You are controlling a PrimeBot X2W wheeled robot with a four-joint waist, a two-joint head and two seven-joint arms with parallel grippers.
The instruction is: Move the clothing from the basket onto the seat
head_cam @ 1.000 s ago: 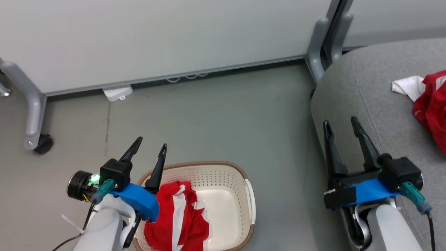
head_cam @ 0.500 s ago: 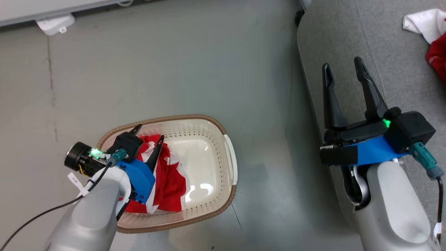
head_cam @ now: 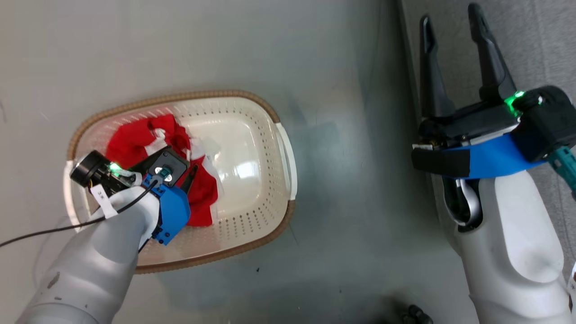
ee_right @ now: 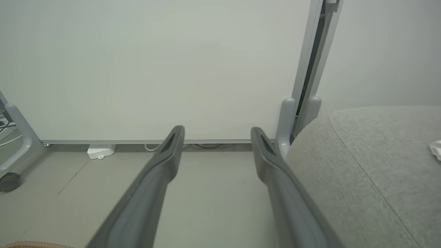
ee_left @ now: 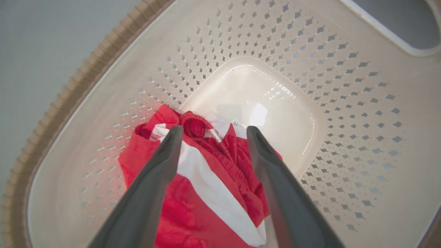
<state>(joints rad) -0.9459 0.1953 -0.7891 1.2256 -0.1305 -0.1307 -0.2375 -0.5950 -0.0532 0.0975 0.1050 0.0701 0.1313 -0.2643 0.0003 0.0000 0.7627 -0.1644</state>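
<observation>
One piece of clothing (ee_left: 210,193) lies in the basket (head_cam: 211,93), right between the spread, empty fingers of my left gripper (ee_left: 213,131). Pickup step, I reckon: next I sink lower, close on the bunch, then carry to the seat (ee_right: 361,165) just beside my right gripper (head_cam: 450,13), also spread, empty.

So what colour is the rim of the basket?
Brown, with a woven look; the basket rim shows best in the head view.

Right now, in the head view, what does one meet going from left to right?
Red garment with white trim → bare bottom of the basket → its white handle → grey floor → grey fabric seat.
</observation>
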